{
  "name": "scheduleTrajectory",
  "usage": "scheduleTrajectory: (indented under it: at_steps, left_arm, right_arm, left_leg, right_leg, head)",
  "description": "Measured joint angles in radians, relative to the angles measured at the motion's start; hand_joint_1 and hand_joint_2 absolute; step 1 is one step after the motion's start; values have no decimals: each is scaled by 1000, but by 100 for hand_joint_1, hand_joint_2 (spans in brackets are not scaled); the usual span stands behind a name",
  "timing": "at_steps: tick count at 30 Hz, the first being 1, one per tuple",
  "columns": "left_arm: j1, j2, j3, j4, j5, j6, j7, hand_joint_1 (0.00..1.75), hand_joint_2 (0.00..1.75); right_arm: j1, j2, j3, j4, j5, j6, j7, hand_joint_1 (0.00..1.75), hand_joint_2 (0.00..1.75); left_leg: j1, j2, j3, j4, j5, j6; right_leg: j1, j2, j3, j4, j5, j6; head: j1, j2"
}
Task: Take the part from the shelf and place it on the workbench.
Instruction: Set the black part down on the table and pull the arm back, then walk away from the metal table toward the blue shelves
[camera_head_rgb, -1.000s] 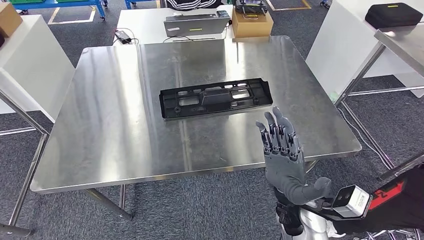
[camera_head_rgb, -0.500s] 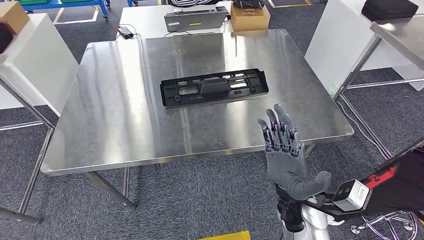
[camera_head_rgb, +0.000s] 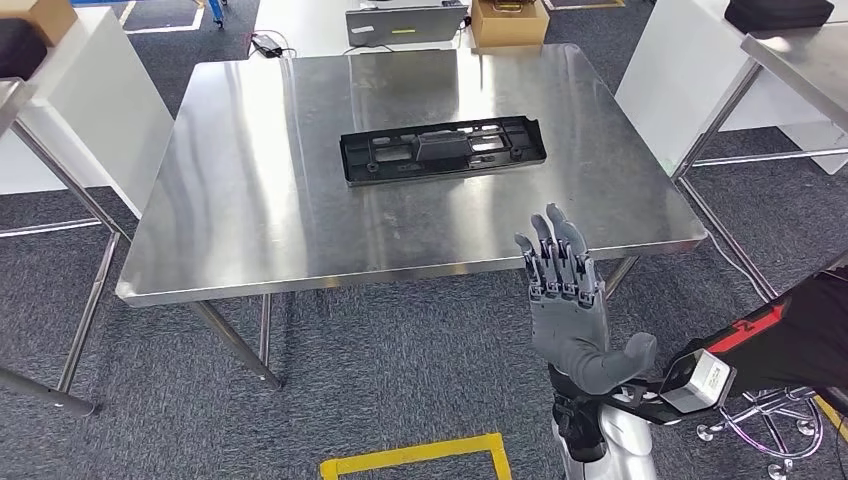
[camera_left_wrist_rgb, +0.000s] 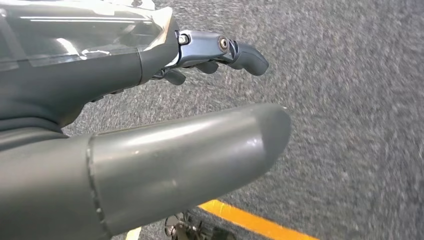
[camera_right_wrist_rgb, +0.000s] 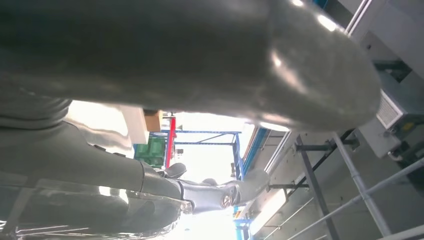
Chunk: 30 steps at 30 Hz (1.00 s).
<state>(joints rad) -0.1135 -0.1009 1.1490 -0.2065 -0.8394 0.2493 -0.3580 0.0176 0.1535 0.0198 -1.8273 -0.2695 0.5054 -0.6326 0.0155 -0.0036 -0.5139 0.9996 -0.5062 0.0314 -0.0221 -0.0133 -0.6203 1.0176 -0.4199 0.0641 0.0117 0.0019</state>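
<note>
the part (camera_head_rgb: 444, 150), a long black plastic frame with cut-outs, is seen lying flat on the workbench (camera_head_rgb: 250, 220), a square steel table, toward twelve o'clock of its middle, with nothing touching it. the right hand (camera_head_rgb: 567, 300) is held up in front of the workbench's near edge, at about five o'clock from the part and well apart from it; its fingers (camera_head_rgb: 556, 262) are stretched straight and close together, the thumb is set out to the side, and nothing is held. in the left wrist view the left hand (camera_left_wrist_rgb: 125, 115) is shown over grey carpet, its thumb and dark fingers extended and nothing gripped. a yellow floor marking (camera_head_rgb: 415, 457) is seen at six o'clock, and a cardboard box (camera_head_rgb: 508, 20) stands beyond the workbench at twelve o'clock.
</note>
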Motion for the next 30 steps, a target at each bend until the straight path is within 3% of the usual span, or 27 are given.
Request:
scheduleTrajectory:
  at_steps: [2, 4, 5, 6, 7, 8, 10, 11, 12, 14, 15, 17, 19, 20, 21, 22, 24, 26, 28, 30]
  left_arm:
    - [-1, 0, 0, 0, 0, 2, 0, 0, 0]
    - [-2, 1, 0, 0, 0, 2, 1, 0, 0]
    - [-2, 1, 0, 0, 0, 2, 1, 0, 0]
    - [-2, 1, 0, 0, 0, 2, 1, 0, 0]
    - [-2, 0, 0, 0, 0, 2, 1, 0, 0]
    - [-2, -1, 0, 0, 0, 2, 2, 0, 0]
    - [-3, -2, 0, 0, 0, 2, 2, 0, 0]
    - [-3, -2, 1, 0, 0, 2, 2, 0, 0]
    - [-3, -2, 1, 0, 0, 2, 2, 0, 0]
    - [-2, 0, 2, 0, 1, 2, 2, 0, 0]
    - [-1, 0, 4, 0, 1, 2, 2, 0, 0]
    - [1, 1, 8, 0, 1, 2, 2, 0, 0]
    - [1, 1, 10, 0, 1, 2, 2, 0, 0]
    - [1, 2, 11, 0, 1, 2, 2, 0, 0]
    - [1, 2, 12, 0, 1, 2, 2, 0, 0]
    - [1, 3, 13, 0, 1, 2, 2, 0, 0]
    - [0, 5, 14, 0, 1, 2, 2, 0, 0]
    - [-2, 6, 14, 0, -1, 2, 2, 0, 0]
    - [-3, 7, 14, 1, -5, 2, 2, 0, 0]
    - [-4, 6, 14, 1, -9, 2, 2, 0, 0]
  right_arm:
    - [1, 0, -2, 1, -1, 0, 1, 0, 0]
    - [1, 0, -2, 3, -1, 0, 1, 0, 0]
    - [1, 0, -3, 4, -2, 0, 1, 0, 0]
    - [2, -1, -3, 6, -2, 0, 1, 0, 0]
    - [2, -1, -4, 7, -2, 0, 1, 0, 0]
    - [1, -1, -4, 8, -2, -1, 1, 0, 0]
    - [-1, -1, -5, 9, -2, -1, 1, 0, 0]
    - [-2, 0, -5, 9, -2, -1, 1, 0, 0]
    - [-3, 0, -5, 10, -3, -1, 2, 0, 0]
    - [-4, 0, -7, 12, -4, -1, 2, 0, 0]
    - [-4, 0, -7, 13, -4, -1, 3, 0, 0]
    - [-3, 0, -9, 17, -4, 0, 3, 0, 0]
    - [-3, 0, -10, 20, -4, 0, 3, 0, 0]
    - [-2, 0, -10, 22, -4, 0, 3, 0, 0]
    - [-1, 0, -10, 24, -4, 0, 3, 0, 0]
    - [0, 0, -11, 26, -4, 0, 3, 0, 0]
    - [1, 0, -12, 27, -4, 0, 2, 0, 0]
    - [0, -1, -12, 27, -4, 0, 0, 0, 0]
    - [0, -1, -12, 27, -2, -2, -2, 0, 0]
    - [1, -2, -13, 28, 16, -19, -2, 0, 0]
  left_leg:
    - [-1, 5, -25, -3, 24, 22]
    - [-4, 6, -55, -2, 48, 27]
    - [-6, 7, -69, -1, 61, 27]
    - [-8, 8, -84, -1, 72, 27]
    - [-10, 8, -98, 0, 84, 26]
    - [-11, 7, -110, 0, 95, 24]
    - [-15, 6, -126, 2, 116, 16]
    - [-16, 5, -129, 1, 126, 10]
    - [-16, 5, -130, -1, 136, 5]
    - [-14, 4, -133, -5, 147, -7]
    - [-12, 3, -139, 5, 131, -13]
    - [-7, 1, -165, 83, 40, -25]
    - [-4, 1, -198, 217, -56, -36]
    - [-2, 1, -206, 271, -72, -40]
    - [0, 1, -199, 295, -65, -43]
    - [3, 1, -172, 281, -40, -45]
    - [11, 1, -74, 160, -1, -49]
    - [10, -2, 1, 43, -7, -45]
    - [1, -5, 9, 13, -13, -30]
    - [-2, 0, -9, 7, 7, -3]
  right_leg:
    - [-1, 3, -34, 87, -80, -13]
    - [0, 6, -64, 219, -157, -19]
    - [1, 7, -66, 266, -167, -13]
    - [2, 8, -53, 281, -158, -4]
    - [3, 8, -22, 261, -136, 5]
    - [5, 9, 24, 207, -114, 9]
    - [12, 9, 141, 43, -112, -2]
    - [16, 9, 179, -20, -121, -11]
    - [21, 9, 199, -58, -129, -19]
    - [17, 8, 190, -67, -119, -33]
    - [11, 7, 182, -67, -109, -43]
    - [1, 2, 160, -68, -84, -63]
    - [3, 1, 134, -66, -60, -69]
    - [4, 0, 119, -64, -48, -67]
    - [3, 0, 104, -60, -38, -64]
    - [2, 0, 88, -53, -30, -60]
    - [0, 0, 57, -33, -20, -50]
    - [3, -1, 34, -15, -11, -37]
    - [7, -2, 24, -11, 3, -19]
    - [8, -1, 10, -5, 3, -7]
  head:
    - [2, 0]
    - [4, 0]
    - [4, 0]
    - [4, 0]
    - [4, 0]
    - [4, 0]
    - [4, 0]
    - [3, 0]
    - [2, 0]
    - [0, 0]
    - [-1, 0]
    - [-2, 0]
    - [-3, 0]
    - [-2, 0]
    - [-3, 0]
    - [-3, 0]
    - [-3, 0]
    - [-2, 0]
    - [-1, 0]
    - [-1, 0]
